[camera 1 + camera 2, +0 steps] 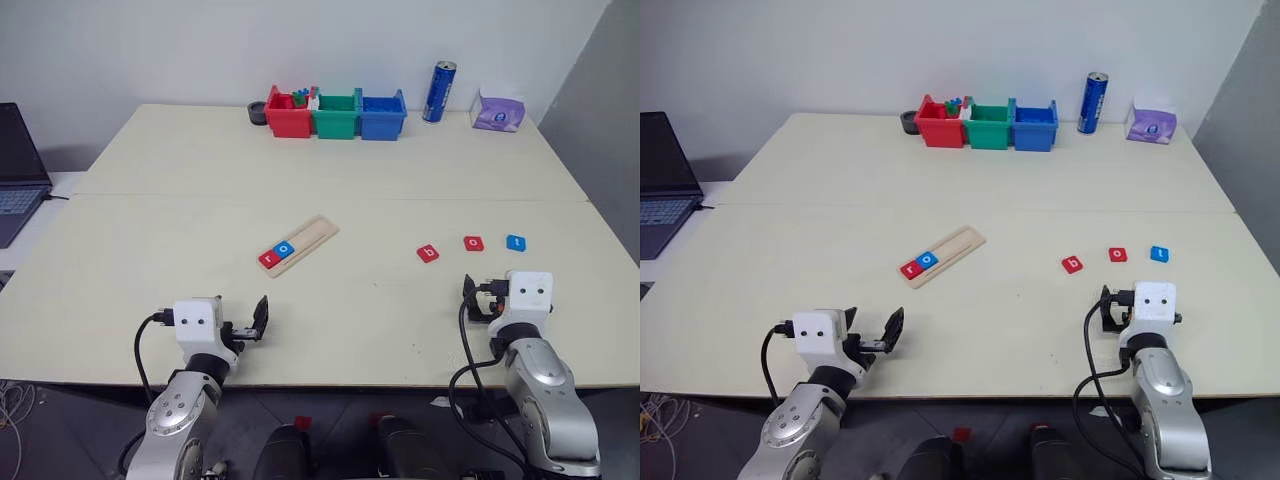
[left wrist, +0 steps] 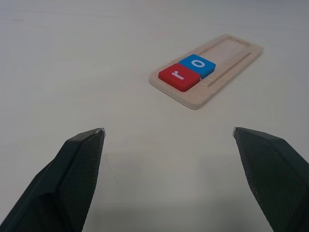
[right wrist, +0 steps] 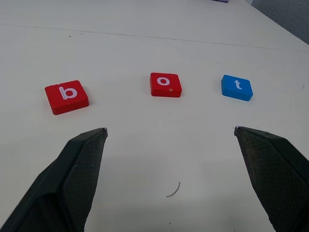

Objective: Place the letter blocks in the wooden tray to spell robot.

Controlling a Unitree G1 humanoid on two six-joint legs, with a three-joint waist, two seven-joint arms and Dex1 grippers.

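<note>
Two tiles in, three waiting
Red r (image 2: 178,77) and blue o (image 2: 198,65) sit in the wooden tray (image 2: 231,58); both tools (left tool (image 2: 169,140), right tool (image 3: 169,140)) hang released.

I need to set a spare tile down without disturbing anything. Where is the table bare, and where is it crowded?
Bare: the wide stretch between the wooden tray and the red b block, and the middle band between the tray and the bins. Crowded: the back edge with the bins, blue can and purple pack, and the b, o, t row.
</note>
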